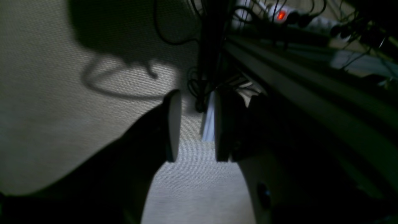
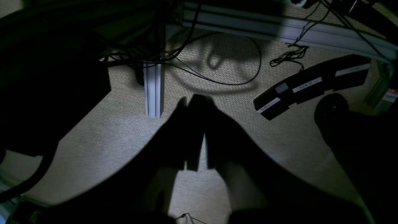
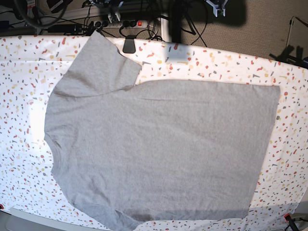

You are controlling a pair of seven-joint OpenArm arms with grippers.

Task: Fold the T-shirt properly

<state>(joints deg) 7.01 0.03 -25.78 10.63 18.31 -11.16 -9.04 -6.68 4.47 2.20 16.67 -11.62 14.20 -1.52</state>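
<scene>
Evidently no fold had begun: the T-shirt (image 3: 163, 149) lay flat, plain side up, across the table (image 3: 19, 62). Off it, the left gripper (image 1: 194, 124) stood partly open and empty, the right gripper (image 2: 196, 133) closed on nothing. Next, I judged, both should reach a sleeve edge.

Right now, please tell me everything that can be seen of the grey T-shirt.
The T-shirt is light heather-grey, soft cotton by its look, with short sleeves. It lies spread flat and unfolded on the white speckled tabletop, plain side up, no lettering showing. Its neck end points to the left of the base view, its straight hem to the right. One sleeve reaches toward the far edge; the other lies at the near edge. A few light wrinkles show. Only the tabletop touches it; no gripper is near it.
</scene>
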